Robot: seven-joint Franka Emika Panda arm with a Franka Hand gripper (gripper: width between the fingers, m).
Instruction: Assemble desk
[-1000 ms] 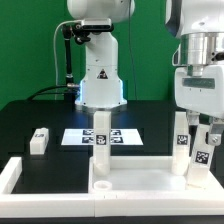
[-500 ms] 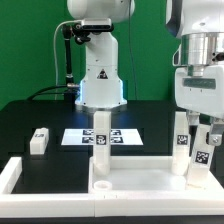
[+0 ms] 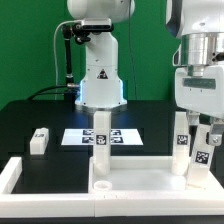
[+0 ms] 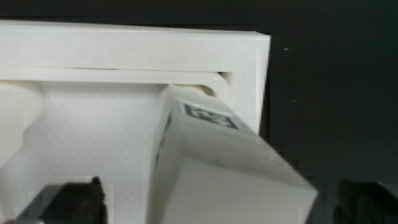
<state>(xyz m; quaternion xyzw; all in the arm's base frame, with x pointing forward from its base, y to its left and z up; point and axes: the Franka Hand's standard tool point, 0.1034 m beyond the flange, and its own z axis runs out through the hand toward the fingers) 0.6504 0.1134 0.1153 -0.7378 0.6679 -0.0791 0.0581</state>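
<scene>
The white desk top (image 3: 140,178) lies at the front of the table with its rim up. Three white tagged legs stand in it: one at the rear corner towards the exterior view's left (image 3: 100,132), one at the rear corner towards its right (image 3: 181,133) and one, tilted to the right, at the front right corner (image 3: 198,160). My gripper (image 3: 200,146) hangs over that front right leg, open, a finger on either side and clear of it. In the wrist view the leg (image 4: 222,150) rises between the dark fingertips (image 4: 71,205) of the gripper (image 4: 217,208), inside the desk top's corner rim (image 4: 125,45).
A fourth loose leg (image 3: 39,140) lies on the black table at the exterior view's left. The marker board (image 3: 75,137) lies flat behind the desk top. A low white border frame (image 3: 14,176) runs along the front left. The robot base (image 3: 100,80) stands at the back.
</scene>
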